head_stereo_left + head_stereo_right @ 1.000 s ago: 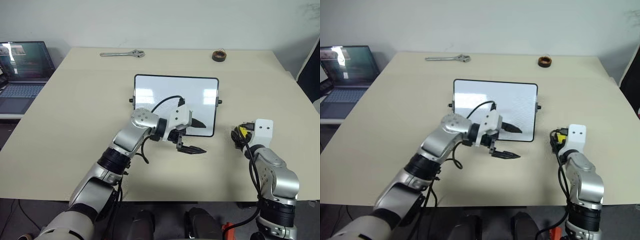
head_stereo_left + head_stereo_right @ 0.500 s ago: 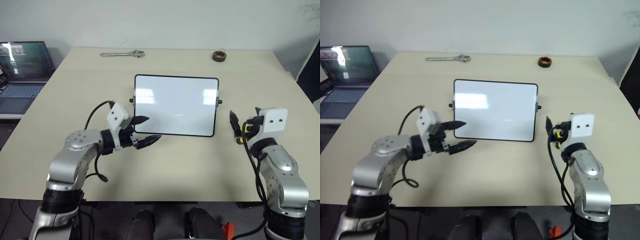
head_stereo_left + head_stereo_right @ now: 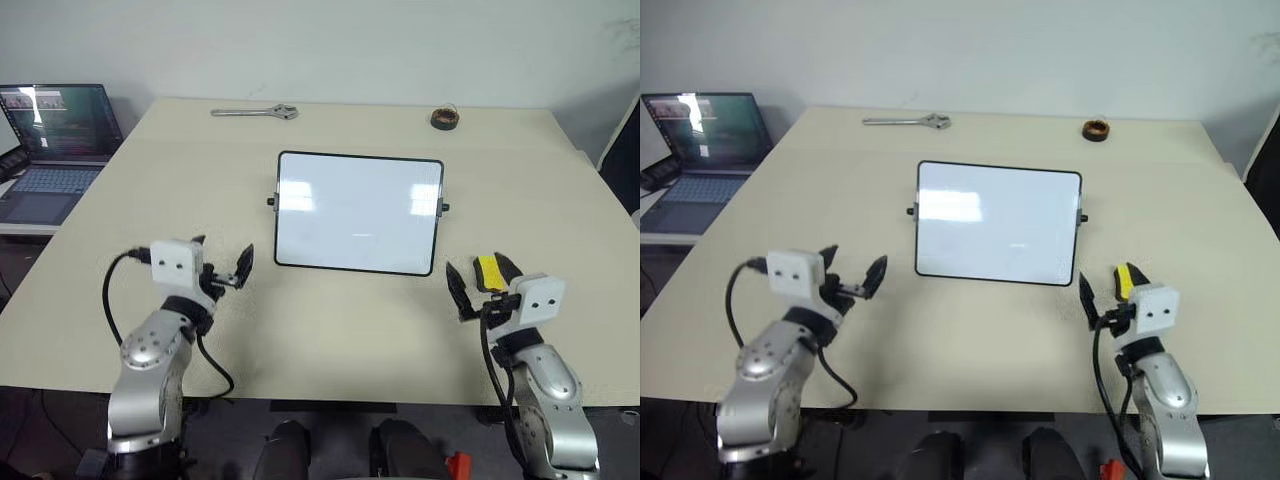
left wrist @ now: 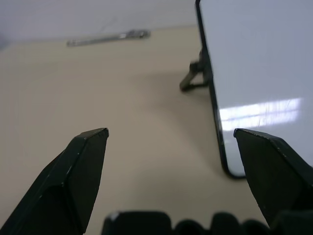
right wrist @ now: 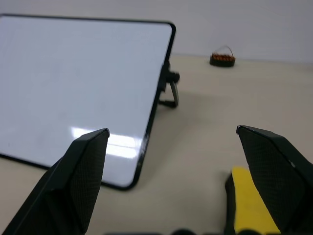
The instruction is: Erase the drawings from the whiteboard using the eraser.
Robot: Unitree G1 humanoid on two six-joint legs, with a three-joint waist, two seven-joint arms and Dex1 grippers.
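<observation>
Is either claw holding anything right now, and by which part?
Nothing. Both the left claw and right claw are open; the eraser lies on the table.

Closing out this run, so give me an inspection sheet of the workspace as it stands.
Surface: beige table, bare in front of the board.
Job's things: whiteboard at mid table, propped on side stands, no marks seen on it; yellow eraser on the table right of the board.
Clutter: wrench and tape roll at the far edge.
Grippers: left gripper open, holding nothing, left of the board; right gripper open, straddling the eraser without gripping it.
Cables: black cable looping off the left wrist.
Surroundings: open laptop beside the table, pale wall behind.
</observation>
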